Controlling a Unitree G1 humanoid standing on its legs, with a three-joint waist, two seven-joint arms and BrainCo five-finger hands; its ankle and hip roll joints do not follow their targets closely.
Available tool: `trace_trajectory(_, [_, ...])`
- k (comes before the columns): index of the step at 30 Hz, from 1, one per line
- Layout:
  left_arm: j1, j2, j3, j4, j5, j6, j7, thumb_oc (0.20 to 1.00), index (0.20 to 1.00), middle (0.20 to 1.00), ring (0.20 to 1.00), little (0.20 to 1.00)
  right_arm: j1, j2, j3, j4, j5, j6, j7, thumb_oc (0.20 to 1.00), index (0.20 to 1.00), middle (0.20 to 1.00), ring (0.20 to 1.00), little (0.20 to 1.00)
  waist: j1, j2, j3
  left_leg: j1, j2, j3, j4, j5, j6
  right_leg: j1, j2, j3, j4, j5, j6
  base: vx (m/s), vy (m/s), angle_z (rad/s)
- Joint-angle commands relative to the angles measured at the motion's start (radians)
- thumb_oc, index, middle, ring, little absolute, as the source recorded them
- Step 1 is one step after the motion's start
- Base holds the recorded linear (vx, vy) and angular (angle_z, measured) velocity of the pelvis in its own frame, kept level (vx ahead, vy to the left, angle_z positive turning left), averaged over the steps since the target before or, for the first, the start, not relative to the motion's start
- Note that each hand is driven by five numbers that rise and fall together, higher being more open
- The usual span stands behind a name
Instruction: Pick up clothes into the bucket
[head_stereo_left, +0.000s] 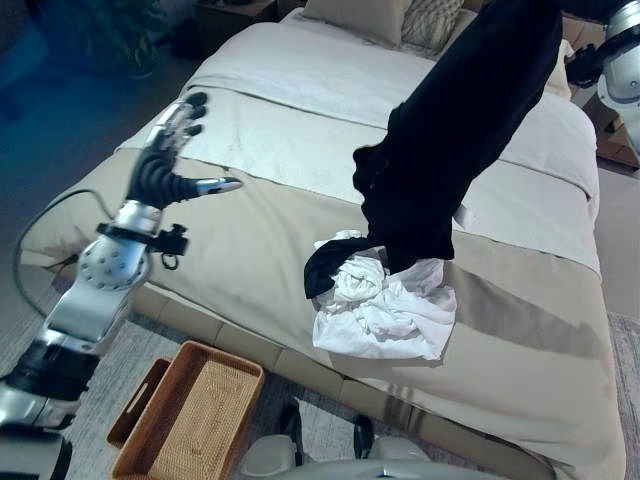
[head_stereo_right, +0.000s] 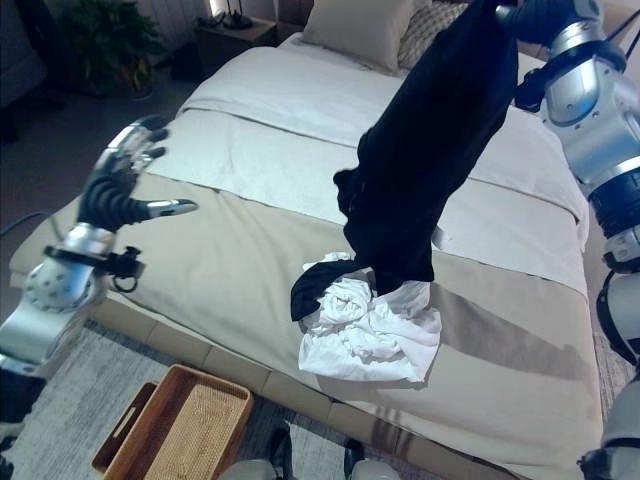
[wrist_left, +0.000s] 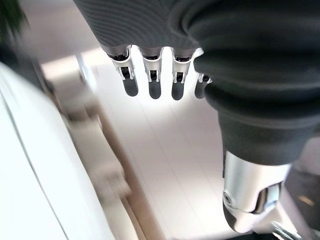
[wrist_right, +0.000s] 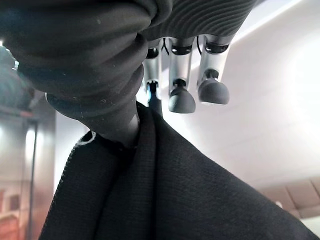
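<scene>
At the lower left, on a grey rug (head_stereo_left: 150, 340) beside the bed, stands a rectangular woven wicker basket (head_stereo_left: 195, 420) with handle openings in its sides, holding nothing that can be seen. Above it the robot's left hand (head_stereo_left: 165, 165) is raised over the near left corner of the wide bed (head_stereo_left: 250, 250), which is covered with a beige blanket and a pale sheet; its fingers are straight and spread with the thumb out to the side, holding nothing. Toward the middle of the bed, near the front edge, lies a crumpled white cloth garment (head_stereo_left: 385, 305) in a loose heap. Hanging down onto that heap is a long black cloth garment (head_stereo_right: 430, 150), stretched up diagonally toward the upper right, its lower end draped over and touching the white pile. At the upper right the right hand (wrist_right: 165, 55) grasps the top of the black garment, the fabric pinched between thumb and fingers in its wrist view. Pillows (head_stereo_right: 365, 25) lie at the head of the bed.
</scene>
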Motion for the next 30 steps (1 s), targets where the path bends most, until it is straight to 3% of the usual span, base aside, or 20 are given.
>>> trace_trajectory(1, [-0.094, 0.032, -0.062, 0.023, -0.054, -0.024, -0.031, 1.0, 1.0, 1.0, 1.0, 1.0, -0.056, -0.036, 0.035, -0.042, 0.07, -0.043, 0.014, 0.2, 0.2, 0.2, 0.2, 0.2, -0.02, -0.029, -0.101, 0.003, -0.011, -0.008, 0.082, -0.098, 0.025, -0.056, -0.032, 0.008, 0.05, 0.046, 0.055, 0.05, -0.024, -0.04])
trace_trajectory(2, [-0.204, 0.013, -0.166, 0.083, -0.071, -0.014, -0.036, 1.0, 1.0, 1.0, 1.0, 1.0, -0.058, -0.027, 0.054, -0.048, 0.1, -0.045, 0.025, 0.2, 0.2, 0.2, 0.2, 0.2, -0.031, -0.026, -0.113, 0.01, -0.01, -0.005, 0.079, -0.097, 0.024, -0.049, -0.033, 0.008, 0.044, 0.05, 0.057, 0.02, -0.015, -0.12])
trace_trajectory(4, [-0.268, -0.005, -0.232, 0.119, -0.083, -0.012, -0.041, 1.0, 1.0, 1.0, 1.0, 1.0, -0.062, -0.03, 0.071, -0.059, 0.102, -0.047, 0.037, 0.2, 0.2, 0.2, 0.2, 0.2, -0.03, -0.026, -0.114, 0.014, -0.009, -0.002, 0.077, -0.096, 0.022, -0.044, -0.033, 0.009, 0.041, 0.052, 0.057, 0.02, -0.017, -0.06])
trace_trajectory(5, [-0.349, -0.052, -0.306, 0.188, -0.095, 0.0, -0.039, 1.0, 1.0, 1.0, 1.0, 1.0, -0.066, -0.022, 0.085, -0.074, 0.121, -0.05, 0.044, 0.2, 0.2, 0.2, 0.2, 0.2, -0.038, -0.024, -0.121, 0.019, -0.008, 0.001, 0.071, -0.092, 0.021, -0.039, -0.032, 0.011, 0.035, 0.055, 0.058, 0.01, -0.015, -0.08])
trace_trajectory(6, [-0.355, -0.055, -0.311, 0.192, -0.096, -0.002, -0.039, 1.0, 1.0, 1.0, 1.0, 1.0, -0.066, -0.024, 0.084, -0.073, 0.121, -0.05, 0.045, 0.2, 0.2, 0.2, 0.2, 0.2, -0.036, -0.024, -0.12, 0.02, -0.008, 0.001, 0.07, -0.092, 0.021, -0.038, -0.032, 0.011, 0.034, 0.055, 0.058, 0.0, -0.017, -0.18])
trace_trajectory(7, [-0.406, -0.11, -0.354, 0.254, -0.109, 0.009, -0.033, 1.0, 1.0, 1.0, 1.0, 1.0, -0.059, -0.02, 0.086, -0.093, 0.149, -0.057, 0.048, 0.2, 0.2, 0.2, 0.2, 0.2, -0.041, -0.022, -0.123, 0.025, -0.006, 0.002, 0.063, -0.089, 0.02, -0.036, -0.031, 0.009, 0.032, 0.056, 0.059, 0.0, -0.008, -0.15])
trace_trajectory(8, [-0.409, -0.111, -0.357, 0.256, -0.11, 0.008, -0.033, 1.0, 1.0, 1.0, 1.0, 1.0, -0.058, -0.021, 0.085, -0.093, 0.149, -0.056, 0.048, 0.2, 0.2, 0.2, 0.2, 0.2, -0.04, -0.023, -0.122, 0.026, -0.006, 0.002, 0.063, -0.088, 0.02, -0.035, -0.031, 0.009, 0.032, 0.056, 0.059, 0.0, -0.01, -0.09])
trace_trajectory(12, [-0.504, -0.264, -0.399, 0.419, -0.092, 0.035, 0.011, 1.0, 1.0, 1.0, 1.0, 1.0, -0.032, -0.016, 0.064, -0.2, 0.194, -0.074, 0.049, 0.2, 0.2, 0.2, 0.2, 0.2, -0.057, -0.022, -0.125, 0.031, -0.006, 0.002, 0.059, -0.085, 0.019, -0.031, -0.034, 0.002, 0.033, 0.056, 0.062, 0.0, -0.005, -0.02])
trace_trajectory(17, [-0.573, -0.393, -0.406, 0.545, -0.085, 0.055, 0.038, 1.0, 1.0, 1.0, 1.0, 1.0, 0.0, -0.02, 0.031, -0.336, 0.252, -0.101, 0.061, 0.2, 0.2, 0.2, 0.2, 0.2, -0.066, -0.019, -0.121, 0.033, -0.006, 0.004, 0.062, -0.087, 0.019, -0.027, -0.036, 0.001, 0.038, 0.051, 0.062, 0.0, 0.0, 0.0])
trace_trajectory(26, [-0.666, -0.395, -0.516, 0.51, -0.261, 0.073, -0.023, 1.0, 1.0, 1.0, 1.0, 1.0, 0.03, -0.039, 0.034, -0.502, 0.308, -0.121, 0.085, 0.2, 0.2, 0.2, 0.2, 0.2, -0.067, -0.007, -0.113, 0.027, -0.01, 0.005, 0.079, -0.093, 0.021, -0.029, -0.041, 0.001, 0.036, 0.056, 0.066, 0.0, 0.0, 0.0])
trace_trajectory(29, [-0.693, -0.363, -0.572, 0.463, -0.346, 0.082, -0.06, 1.0, 1.0, 1.0, 1.0, 1.0, 0.041, -0.043, 0.038, -0.543, 0.341, -0.132, 0.092, 0.2, 0.2, 0.2, 0.2, 0.2, -0.066, -0.003, -0.114, 0.026, -0.011, 0.0, 0.078, -0.091, 0.019, -0.026, -0.041, -0.005, 0.035, 0.054, 0.066, 0.0, 0.0, 0.0])
trace_trajectory(30, [-0.722, -0.322, -0.635, 0.408, -0.445, 0.099, -0.128, 1.0, 1.0, 1.0, 1.0, 1.0, 0.051, -0.048, 0.044, -0.57, 0.363, -0.141, 0.108, 0.2, 0.2, 0.2, 0.2, 0.2, -0.068, 0.002, -0.117, 0.026, -0.013, -0.002, 0.072, -0.087, 0.017, -0.023, -0.042, -0.009, 0.031, 0.056, 0.067, 0.0, 0.0, 0.0])
